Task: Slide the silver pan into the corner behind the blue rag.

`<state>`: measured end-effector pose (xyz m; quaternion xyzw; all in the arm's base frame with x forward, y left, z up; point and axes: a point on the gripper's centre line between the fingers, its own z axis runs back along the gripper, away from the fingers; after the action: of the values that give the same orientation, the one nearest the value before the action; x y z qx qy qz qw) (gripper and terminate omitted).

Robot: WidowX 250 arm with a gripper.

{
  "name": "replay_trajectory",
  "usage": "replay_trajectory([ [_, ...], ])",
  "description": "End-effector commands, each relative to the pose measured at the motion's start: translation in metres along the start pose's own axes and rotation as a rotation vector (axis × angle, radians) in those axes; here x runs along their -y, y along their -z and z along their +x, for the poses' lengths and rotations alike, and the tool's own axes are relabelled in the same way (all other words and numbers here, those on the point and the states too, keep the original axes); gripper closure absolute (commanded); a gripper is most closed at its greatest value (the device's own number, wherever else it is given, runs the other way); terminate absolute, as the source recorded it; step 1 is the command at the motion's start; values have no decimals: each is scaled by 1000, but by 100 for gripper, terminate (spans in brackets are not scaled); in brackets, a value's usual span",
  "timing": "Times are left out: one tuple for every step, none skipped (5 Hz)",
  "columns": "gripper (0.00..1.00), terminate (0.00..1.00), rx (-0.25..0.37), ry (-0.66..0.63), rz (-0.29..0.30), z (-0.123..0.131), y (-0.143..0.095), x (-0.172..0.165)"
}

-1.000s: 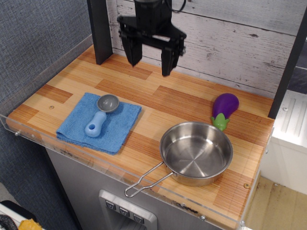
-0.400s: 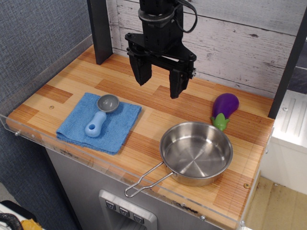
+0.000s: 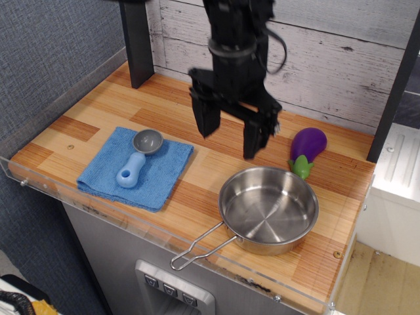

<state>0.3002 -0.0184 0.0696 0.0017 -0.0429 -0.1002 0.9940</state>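
Observation:
The silver pan (image 3: pixel 269 209) sits at the front right of the wooden table, its wire loop handle (image 3: pixel 197 248) pointing to the front left over the edge. The blue rag (image 3: pixel 164 174) lies flat at the front left with a blue-handled grey scoop (image 3: pixel 138 157) on it. My black gripper (image 3: pixel 228 146) hangs open and empty above the table's middle, just behind the pan's far left rim and to the right of the rag. The corner (image 3: pixel 141 82) is at the back left, by the dark post (image 3: pixel 136 39).
A purple toy eggplant (image 3: pixel 306 149) lies behind the pan at the right. A clear acrylic lip (image 3: pixel 151 233) runs along the table's front edge. A grey fabric wall stands at the left and a whitewashed plank wall at the back.
My gripper has come down and forward to the right, from near the back wall towards the pan. It stays open. The pan, rag and scoop have not moved.

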Motion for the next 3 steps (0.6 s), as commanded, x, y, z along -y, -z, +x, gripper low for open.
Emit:
replay_trajectory([
  [0, 0, -28, 36, -7, -2, 20, 5],
  [0, 0, -53, 65, -14, -3, 30, 12],
  [0, 0, -72, 86, -14, -4, 39, 18],
])
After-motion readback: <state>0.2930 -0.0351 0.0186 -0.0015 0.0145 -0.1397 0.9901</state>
